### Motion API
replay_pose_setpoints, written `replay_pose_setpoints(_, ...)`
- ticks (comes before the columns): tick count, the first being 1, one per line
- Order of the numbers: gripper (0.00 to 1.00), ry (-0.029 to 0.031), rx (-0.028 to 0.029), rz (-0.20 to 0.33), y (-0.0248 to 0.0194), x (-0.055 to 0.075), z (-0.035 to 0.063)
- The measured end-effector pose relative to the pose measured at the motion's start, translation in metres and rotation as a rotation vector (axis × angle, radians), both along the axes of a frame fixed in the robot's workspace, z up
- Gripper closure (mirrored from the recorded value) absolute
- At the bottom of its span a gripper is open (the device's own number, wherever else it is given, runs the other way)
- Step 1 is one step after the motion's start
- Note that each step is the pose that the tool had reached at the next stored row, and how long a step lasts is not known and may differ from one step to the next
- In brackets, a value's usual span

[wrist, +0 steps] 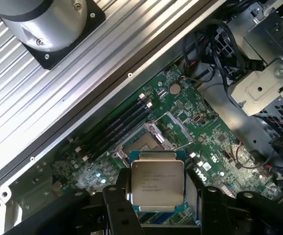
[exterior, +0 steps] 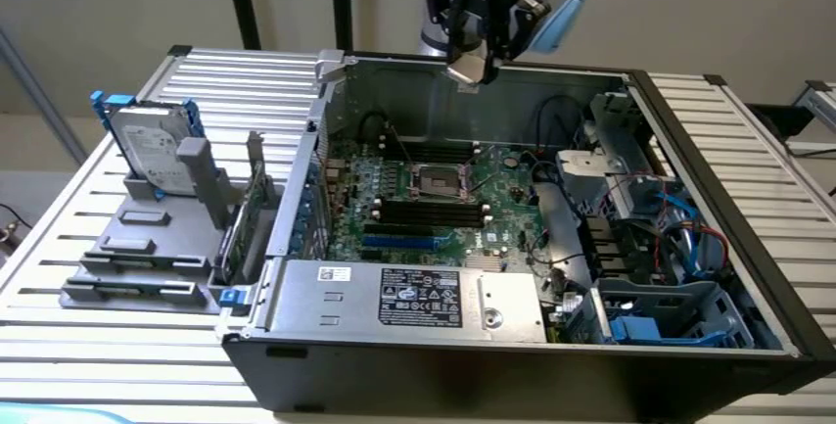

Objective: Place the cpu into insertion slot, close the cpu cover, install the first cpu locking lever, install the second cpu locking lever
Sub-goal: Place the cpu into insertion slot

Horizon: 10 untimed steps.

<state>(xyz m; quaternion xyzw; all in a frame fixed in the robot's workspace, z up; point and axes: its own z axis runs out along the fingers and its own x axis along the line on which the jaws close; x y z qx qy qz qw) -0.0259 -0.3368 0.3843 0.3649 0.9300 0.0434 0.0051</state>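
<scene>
The jaws, spread wide, grip the cpu (wrist: 157, 182) by its edges, high above the open insertion slot (exterior: 441, 181) on the green motherboard (exterior: 507, 199) inside the computer case (exterior: 523, 380).

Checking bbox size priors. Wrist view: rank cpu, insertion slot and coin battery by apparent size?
1. cpu: looks largest, but it is nearest the camera, so that is inflated.
2. insertion slot: looks smaller; true order against the cpu is unsure.
3. coin battery: clearly smallest.

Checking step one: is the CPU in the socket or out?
Out. The CPU is gripped in the tool; the socket below lies bare.
</scene>
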Motion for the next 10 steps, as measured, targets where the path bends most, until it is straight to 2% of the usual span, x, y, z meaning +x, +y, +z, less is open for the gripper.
replay_pose_setpoints(10, 0.46, 0.0033, -0.0001, -0.171, 0.0, 0.0, -0.0007)
